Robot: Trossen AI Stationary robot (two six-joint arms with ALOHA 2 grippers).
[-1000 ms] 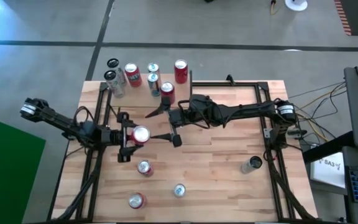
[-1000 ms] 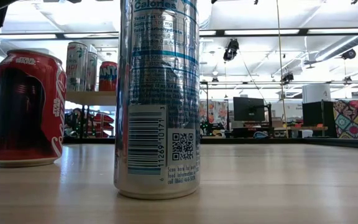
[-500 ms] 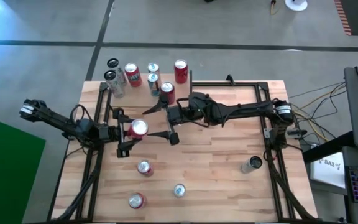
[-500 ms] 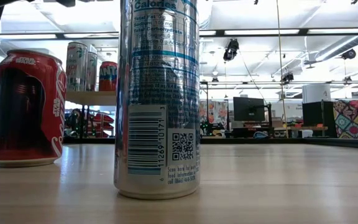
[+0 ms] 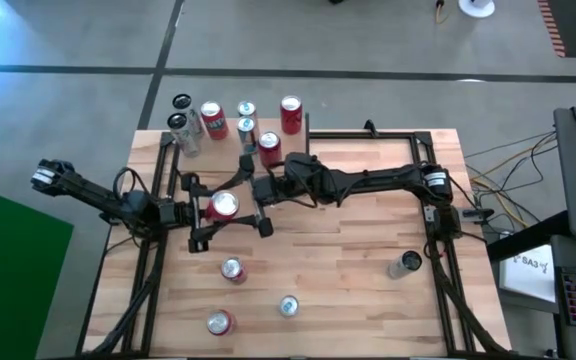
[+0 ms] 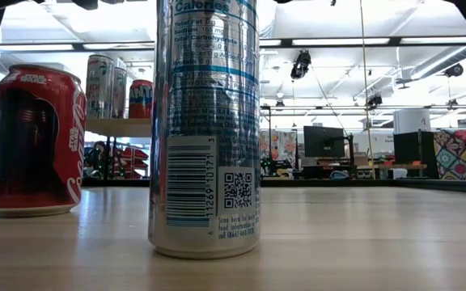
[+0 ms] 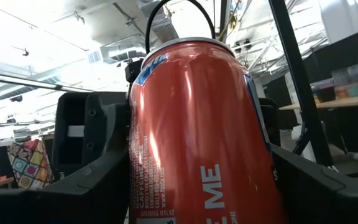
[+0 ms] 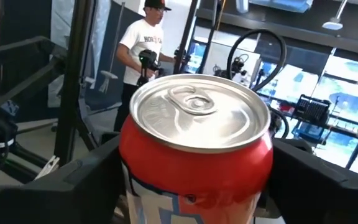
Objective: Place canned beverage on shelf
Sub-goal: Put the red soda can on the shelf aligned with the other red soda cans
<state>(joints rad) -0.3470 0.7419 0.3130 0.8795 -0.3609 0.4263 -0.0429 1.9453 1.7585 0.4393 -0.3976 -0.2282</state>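
The red aluminium beverage can [image 5: 224,205], left of centre in the high view, is clamped between the left gripper's [image 5: 206,212] fingers, and since a second ago the right gripper [image 5: 249,203] has slid left so its wide-spread fingers now bracket that can too. Its side reads "ME" in the left wrist view. At lower left in the low view a red can [image 6: 32,139] shows "STAR WARS", beside a tall silver can [image 6: 205,121] marked "Calories" with barcode; the light wooden shelf [image 5: 230,140] stands upper left.
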